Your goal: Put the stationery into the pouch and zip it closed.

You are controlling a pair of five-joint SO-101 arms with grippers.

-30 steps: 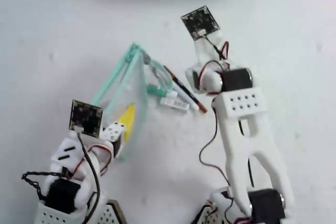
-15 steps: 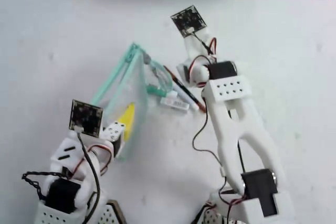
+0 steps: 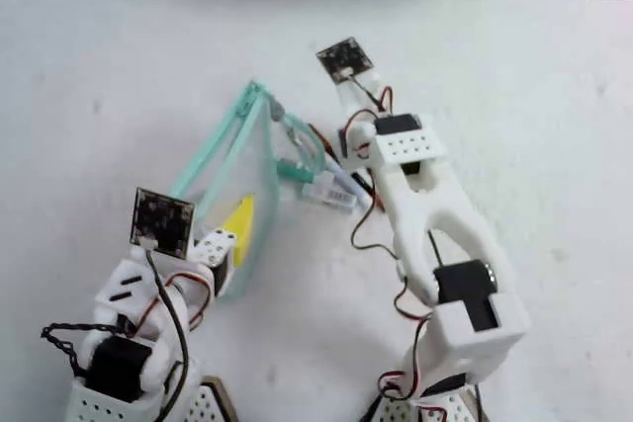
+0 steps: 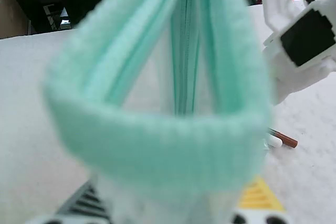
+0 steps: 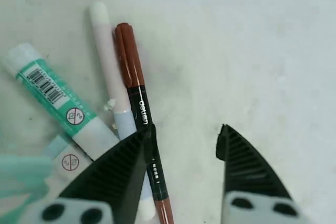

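The clear pouch (image 3: 232, 170) with mint trim lies left of centre, its mouth held up, and a yellow item (image 3: 238, 216) is inside. My left gripper (image 3: 224, 262) is open at the pouch's near edge. In the left wrist view the mint zip band (image 4: 157, 145) stands close up. A brown pen (image 5: 131, 74), a white-and-blue pen (image 5: 109, 74) and a green-labelled glue stick (image 5: 52, 93) lie side by side on the table by the pouch's mouth. My right gripper (image 5: 185, 132) hangs open just above them, one finger (image 5: 123, 163) over the brown pen.
The right arm (image 3: 425, 214) stretches from the front edge to the pens, its wrist camera board (image 3: 343, 58) beyond them. The left arm's base (image 3: 129, 363) sits at the front left. White tabletop (image 3: 514, 76) spreads to the right and back.
The right arm has swung left and forward, bringing its wrist from beside the pens to over them. The left arm and the pouch have stayed put.
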